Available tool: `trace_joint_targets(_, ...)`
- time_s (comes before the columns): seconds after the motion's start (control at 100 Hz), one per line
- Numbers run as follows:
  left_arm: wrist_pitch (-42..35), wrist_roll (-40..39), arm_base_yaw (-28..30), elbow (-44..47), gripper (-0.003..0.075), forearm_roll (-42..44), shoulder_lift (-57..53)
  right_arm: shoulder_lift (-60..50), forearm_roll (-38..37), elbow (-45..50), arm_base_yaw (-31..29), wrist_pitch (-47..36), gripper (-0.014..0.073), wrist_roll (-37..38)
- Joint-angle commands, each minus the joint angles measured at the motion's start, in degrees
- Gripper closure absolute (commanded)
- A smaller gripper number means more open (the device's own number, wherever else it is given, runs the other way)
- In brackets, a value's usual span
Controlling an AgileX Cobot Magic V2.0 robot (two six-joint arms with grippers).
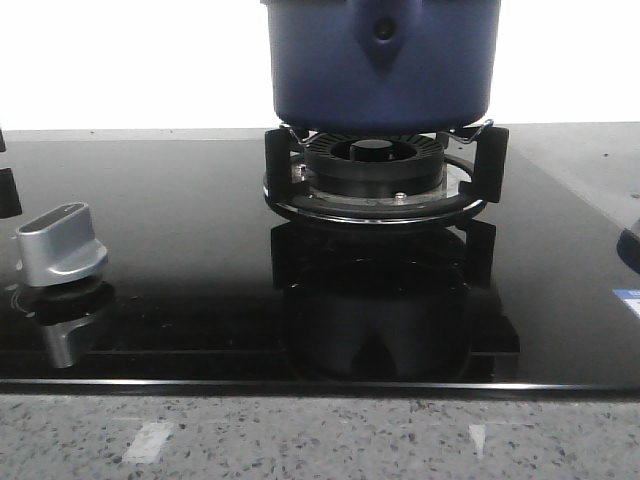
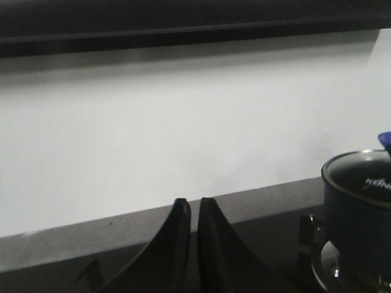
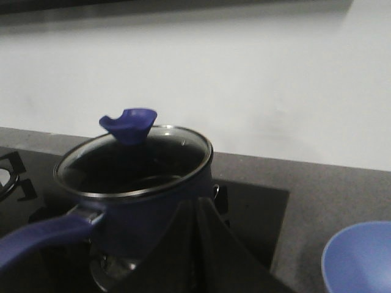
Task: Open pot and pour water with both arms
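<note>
Cookware first: we see the large round dark-blue pot (image 1: 380, 62) with slightly tapered walls sitting on the black ringed gas burner (image 1: 375, 172), held up by the burner's black prongs. A triangular handle mount with a round rivet faces the front camera. The burner stands on a glossy black glass cooktop (image 1: 180, 260) that mirrors the pot's underside.

From the right wrist view we find the pot closed by a clear glass lid (image 3: 131, 162) with a metal rim and a curved blue knob (image 3: 129, 125) on top. Its long blue handle (image 3: 43, 238) reaches out to one side. The inside looks dark through the glass, and we cannot tell whether it holds water. Near the pot, off the cooktop on the grey counter, we see part of a round light-blue bowl (image 3: 360, 259); what shows of its inside looks bare.

A silver control knob (image 1: 62, 245) stands on the cooktop, well apart from the burner on the left.

We see the left gripper (image 2: 191, 207) with its dark fingers nearly touching and nothing between them, away from the pot. The right gripper (image 3: 197, 210) shows its fingers pressed together, empty, in front of the pot's wall; whether it touches the pot we cannot tell.
</note>
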Motion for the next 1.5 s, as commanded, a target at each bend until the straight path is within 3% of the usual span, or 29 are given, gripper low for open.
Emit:
trace_joint_targets(0.0, -2.0, 0.2, -0.5, 4.9, 0.0741, -1.2, -6.6, -4.1, 2.6, 3.0, 0.2, -2.8, 0.065, -1.0)
trace_joint_targets(0.16, -1.6, 0.2, -0.5, 15.0, 0.0741, -6.1, -17.8, -11.5, 2.6, 11.6, 0.2, -3.1, 0.065, -1.0)
trace_joint_targets(0.35, -1.6, 0.2, -0.5, 16.3, 0.0741, -7.0, -24.5, -15.7, 2.6, 17.1, 0.2, -3.0, 0.065, -1.0)
trace_joint_targets(1.28, -2.2, -0.2, -0.5, 16.3, 0.0741, -6.9, -24.8, -15.7, 2.7, 19.2, 0.2, -2.7, 0.065, -1.0)
trace_joint_targets(1.33, -3.9, -4.2, -0.5, 16.3, 0.0741, -4.5, -24.8, -15.7, 2.7, 19.2, 0.2, -2.7, 0.065, -1.0)
trace_joint_targets(1.36, -5.0, -10.5, -0.5, 16.3, 0.0741, -0.5, -24.8, -15.7, 2.7, 19.2, 0.2, -2.7, 0.065, -1.0)
trace_joint_targets(1.49, -7.5, -44.5, -0.4, 16.7, 0.0741, 34.3, -24.8, -15.7, 2.7, 19.2, 0.2, -2.7, 0.065, -1.0)
